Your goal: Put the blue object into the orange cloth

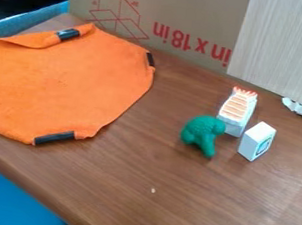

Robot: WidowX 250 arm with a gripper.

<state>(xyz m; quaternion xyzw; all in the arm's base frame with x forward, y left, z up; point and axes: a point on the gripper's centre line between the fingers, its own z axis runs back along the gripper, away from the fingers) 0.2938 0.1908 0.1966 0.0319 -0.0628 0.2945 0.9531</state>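
An orange cloth (62, 83) lies spread over the left part of the brown table, its upper edge folded and black strips along its border. Right of the cloth, and apart from it, a teal-green lumpy toy figure (203, 134) rests on the wood. Close beside that figure stands a small white block (257, 141) with a blue-green mark on one side. Which of these two is the blue object, I cannot tell.
Behind the figure stands a white piece with orange stripes (237, 111). A cardboard box (189, 18) and a pale ribbed panel (284, 47) border the back. The table's front edge (32, 188) slants down at the lower left, with blue below it.
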